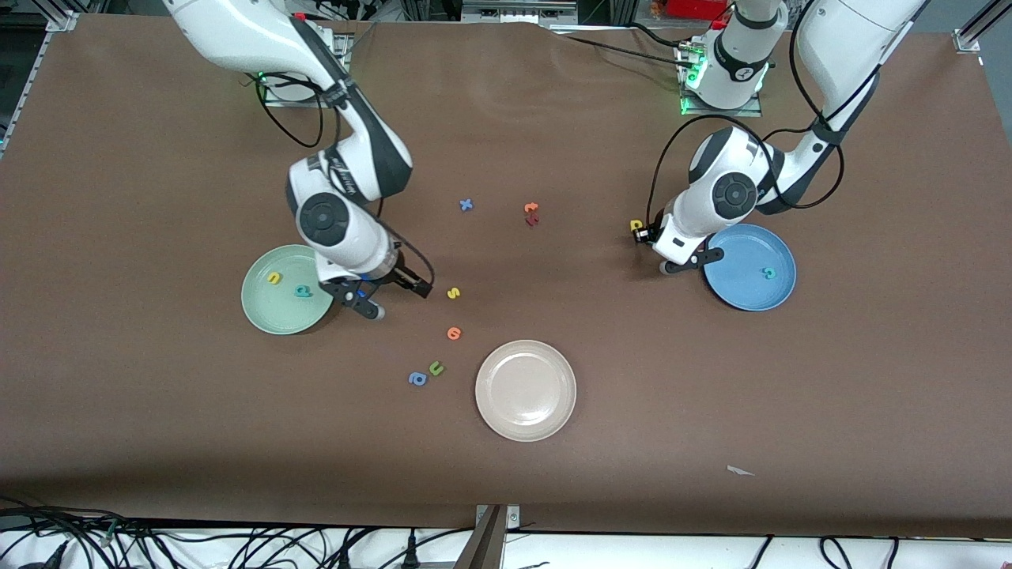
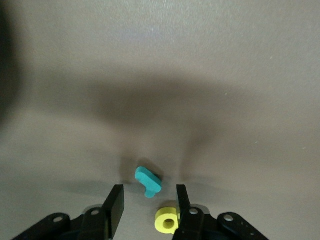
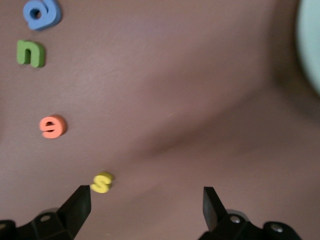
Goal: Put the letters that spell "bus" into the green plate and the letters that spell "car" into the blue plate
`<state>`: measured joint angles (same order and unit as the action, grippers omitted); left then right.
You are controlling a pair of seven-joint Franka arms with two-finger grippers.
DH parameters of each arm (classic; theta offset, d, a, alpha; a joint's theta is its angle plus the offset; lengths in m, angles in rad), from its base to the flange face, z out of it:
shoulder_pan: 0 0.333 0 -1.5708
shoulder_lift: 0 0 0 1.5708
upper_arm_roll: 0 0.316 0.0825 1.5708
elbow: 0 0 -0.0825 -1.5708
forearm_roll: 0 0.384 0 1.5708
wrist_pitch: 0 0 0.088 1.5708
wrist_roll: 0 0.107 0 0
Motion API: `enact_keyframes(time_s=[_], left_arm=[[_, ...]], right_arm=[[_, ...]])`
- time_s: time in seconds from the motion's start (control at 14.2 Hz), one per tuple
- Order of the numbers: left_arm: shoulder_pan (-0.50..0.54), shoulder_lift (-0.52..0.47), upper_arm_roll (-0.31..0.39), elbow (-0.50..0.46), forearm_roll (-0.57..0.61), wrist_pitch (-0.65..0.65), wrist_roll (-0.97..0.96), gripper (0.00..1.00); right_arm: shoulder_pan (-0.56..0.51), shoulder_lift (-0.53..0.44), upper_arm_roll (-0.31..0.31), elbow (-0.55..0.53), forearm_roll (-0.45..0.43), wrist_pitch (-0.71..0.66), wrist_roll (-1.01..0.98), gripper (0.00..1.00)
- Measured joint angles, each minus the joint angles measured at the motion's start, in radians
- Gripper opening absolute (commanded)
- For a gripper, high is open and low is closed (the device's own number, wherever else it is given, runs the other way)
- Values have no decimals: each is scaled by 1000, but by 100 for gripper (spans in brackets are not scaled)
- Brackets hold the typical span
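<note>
I see brown table (image 1: 158,158): green plate (image 1: 257,308) at 9, white plate (image 1: 526,423) at 6, blue plate (image 1: 743,296) at 3, letters scattered mid-table.

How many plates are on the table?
3. The green plate sits at the right arm's end, the blue plate at the left arm's end, and the cream-white plate lies between them, nearest the front camera. None looks hidden.

You're looking at a brown table cover (image 1: 506,490) spread flat with soft shadows, a small white paper scrap (image 1: 740,471) lying on it, black cables (image 1: 158,541) tangled along its near edge, metal frame rails (image 1: 976,28) at the corners, even overhead light.
</note>
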<state>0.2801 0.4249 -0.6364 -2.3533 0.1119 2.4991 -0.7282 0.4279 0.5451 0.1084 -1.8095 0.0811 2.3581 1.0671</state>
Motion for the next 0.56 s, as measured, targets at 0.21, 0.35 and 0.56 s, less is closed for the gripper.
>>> enact_keyframes(time_s=[0.21,0.35,0.56], left_arm=[[0,1,0,-6,5,0,0,46],[0,2,0,-7,5,5,0,44],[0,12,1,-7,5,43,-1,43]], right_arm=[[50,42,0,4,-1,102,125,94],[66,66,0,5,-2,141,149,72],[67,89,-1,6,-2,171,155,61]])
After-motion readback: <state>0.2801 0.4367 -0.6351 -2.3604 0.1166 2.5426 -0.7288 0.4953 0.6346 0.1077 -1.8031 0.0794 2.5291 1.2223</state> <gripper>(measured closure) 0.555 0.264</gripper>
